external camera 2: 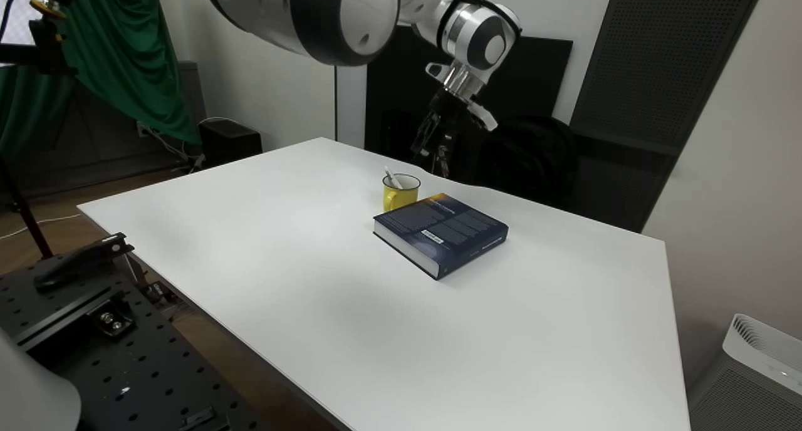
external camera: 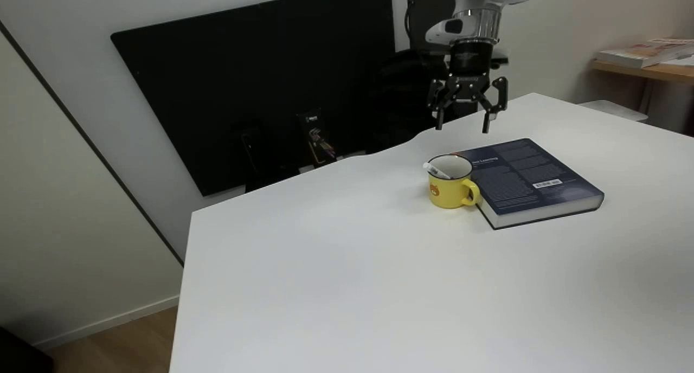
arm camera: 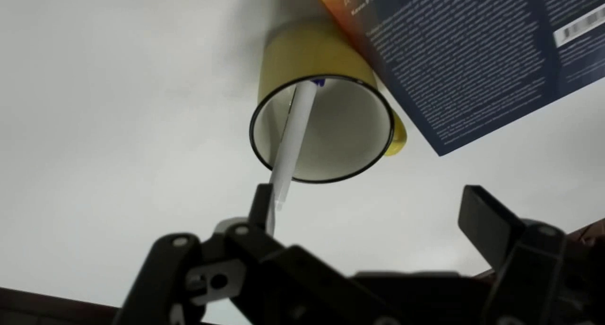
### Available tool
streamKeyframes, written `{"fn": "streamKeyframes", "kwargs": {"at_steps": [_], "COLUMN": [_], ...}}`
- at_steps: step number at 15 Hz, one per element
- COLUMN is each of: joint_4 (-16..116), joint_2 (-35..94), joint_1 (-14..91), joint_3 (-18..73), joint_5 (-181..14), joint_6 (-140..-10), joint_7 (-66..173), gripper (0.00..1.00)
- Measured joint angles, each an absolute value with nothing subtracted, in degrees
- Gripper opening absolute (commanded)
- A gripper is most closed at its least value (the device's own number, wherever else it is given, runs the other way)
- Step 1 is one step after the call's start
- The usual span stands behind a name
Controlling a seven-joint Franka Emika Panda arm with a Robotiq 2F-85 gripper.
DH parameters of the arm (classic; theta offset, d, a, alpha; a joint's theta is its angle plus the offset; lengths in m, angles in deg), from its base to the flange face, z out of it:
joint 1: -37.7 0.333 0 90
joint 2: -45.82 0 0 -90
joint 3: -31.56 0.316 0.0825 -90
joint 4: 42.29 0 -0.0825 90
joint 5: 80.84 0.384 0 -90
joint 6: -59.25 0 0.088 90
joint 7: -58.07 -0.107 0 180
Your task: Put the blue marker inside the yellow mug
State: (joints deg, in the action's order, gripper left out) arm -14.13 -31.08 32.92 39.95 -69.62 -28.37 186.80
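One blue marker [arm camera: 295,131] in the yellow mug [external camera: 447,196]: leaning, blue end down inside, pale end poking past the rim in both exterior views. Mug upright on the white table [external camera: 325,286], just beside the thick dark-blue Kevin P. Murphy book [external camera 2: 451,221], back cover up; can't tell if they touch. Robotiq gripper [external camera: 462,128] hangs in the air above and apart from the mug, fingers [arm camera: 489,223] spread wide.
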Motion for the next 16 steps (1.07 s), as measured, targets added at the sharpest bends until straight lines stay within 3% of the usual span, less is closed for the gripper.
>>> {"fn": "streamKeyframes", "kwargs": {"at_steps": [9, 13, 16], "joint_4": [-18.84, -18.19, -17.1], "joint_2": [-26.63, -25.16, -24.35], "joint_1": [34.9, 36.73, 37.72], "joint_3": [37.71, 50.74, 52.05], "joint_5": [-80.05, -97.41, -99.66], "joint_6": [-22.06, -24.68, -25.37], "joint_7": [208.93, 207.68, 207.66], "gripper": [1.0, 1.0, 1.0]}}
